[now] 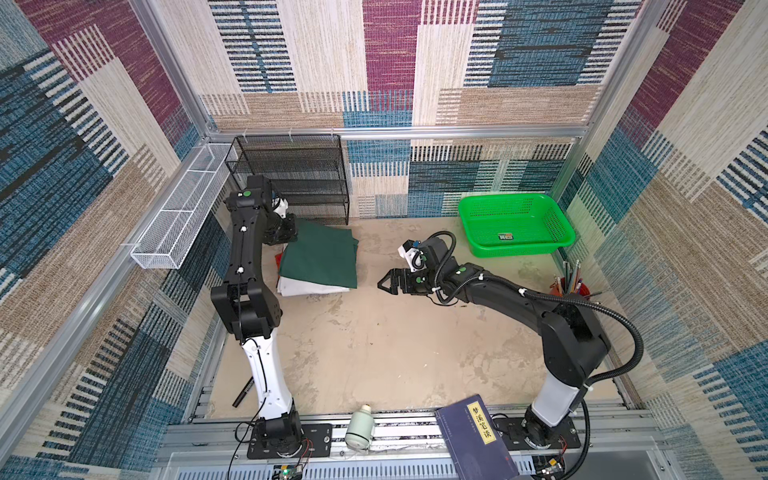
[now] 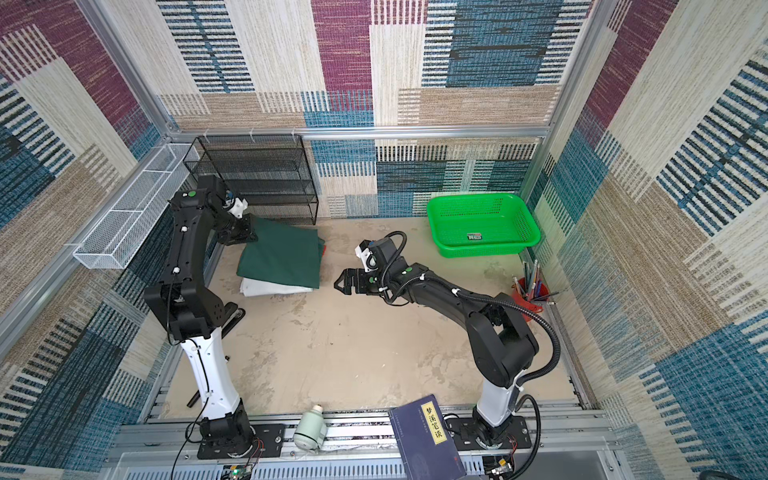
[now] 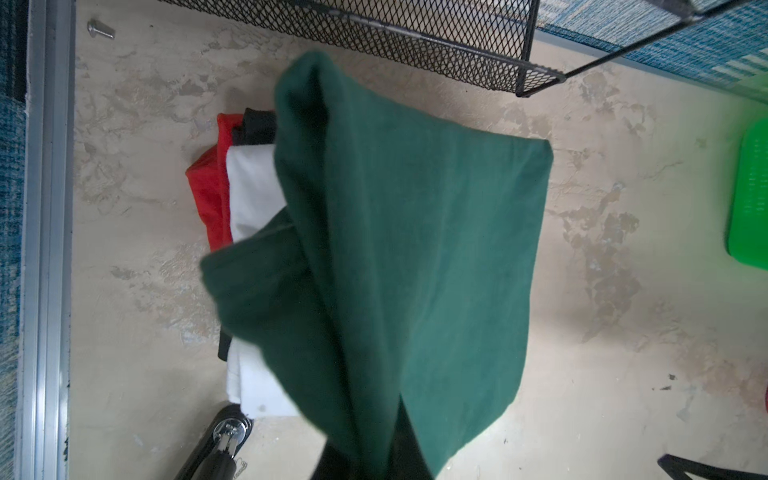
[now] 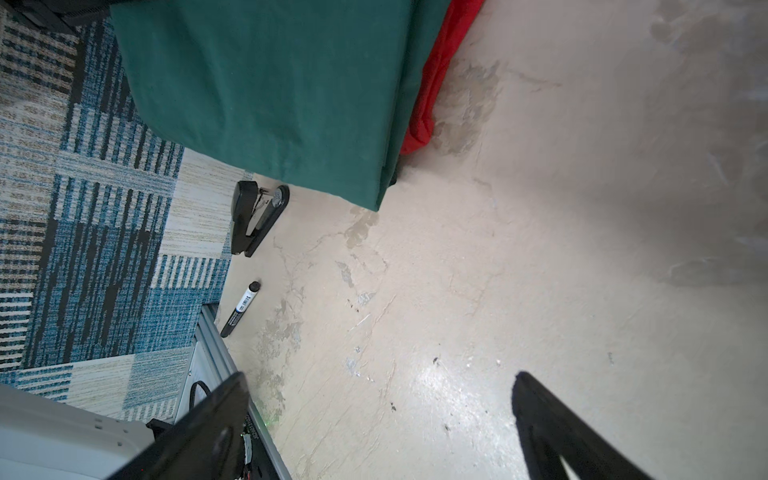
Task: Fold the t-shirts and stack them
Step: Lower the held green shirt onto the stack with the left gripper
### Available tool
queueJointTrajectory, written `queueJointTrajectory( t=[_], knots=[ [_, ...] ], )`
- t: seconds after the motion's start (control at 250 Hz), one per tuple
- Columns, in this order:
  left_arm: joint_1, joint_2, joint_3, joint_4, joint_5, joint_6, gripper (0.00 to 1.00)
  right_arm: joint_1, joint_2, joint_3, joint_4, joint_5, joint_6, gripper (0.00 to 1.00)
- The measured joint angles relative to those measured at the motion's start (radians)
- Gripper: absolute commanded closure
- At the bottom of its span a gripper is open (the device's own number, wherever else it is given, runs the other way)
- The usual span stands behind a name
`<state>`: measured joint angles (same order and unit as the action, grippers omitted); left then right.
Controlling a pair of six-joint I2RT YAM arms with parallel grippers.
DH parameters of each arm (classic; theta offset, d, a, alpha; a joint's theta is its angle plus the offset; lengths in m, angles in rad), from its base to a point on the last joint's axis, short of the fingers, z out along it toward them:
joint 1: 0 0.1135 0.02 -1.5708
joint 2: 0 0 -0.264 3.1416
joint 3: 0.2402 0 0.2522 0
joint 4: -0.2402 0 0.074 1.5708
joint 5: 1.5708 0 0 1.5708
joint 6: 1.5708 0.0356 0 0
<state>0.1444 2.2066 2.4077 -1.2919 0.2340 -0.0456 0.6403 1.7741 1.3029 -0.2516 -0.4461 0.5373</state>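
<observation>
- Here, the green shirt (image 1: pixel 320 259) is seen left of centre in both top views, folded and laid over a white shirt (image 1: pixel 309 289) whose edge shows at its lower side.
- A red shirt (image 3: pixel 208 195) is glimpsed beneath the white one in the left wrist view; a dark cloth (image 3: pixel 255 124) is also tucked there.
- The left gripper (image 1: pixel 284 231) is closed tight on the green shirt's upper left corner, which is raised off the pile, just below the black rack (image 1: pixel 291 174).
- The right gripper (image 1: pixel 384 285) is held at mid-frame, right of the pile and apart from it, its jaws spread wide and empty.
- A green basket (image 1: pixel 519 248) is set on the table (image 1: pixel 374 353) at the upper right.
</observation>
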Motion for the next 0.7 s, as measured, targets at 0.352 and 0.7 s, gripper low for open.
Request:
queueJointTrajectory(
  t=[0.352,0.7],
  knots=[
    [0.051,0.016,-0.056,0.028,0.006,0.015,1.00,0.000,0.062,0.043,-0.001,-0.016,0.000,0.01],
    [0.087,0.047,-0.113,0.084,0.045,0.015,1.00,0.000,0.135,0.103,-0.005,-0.030,0.000,0.01]
  ],
)
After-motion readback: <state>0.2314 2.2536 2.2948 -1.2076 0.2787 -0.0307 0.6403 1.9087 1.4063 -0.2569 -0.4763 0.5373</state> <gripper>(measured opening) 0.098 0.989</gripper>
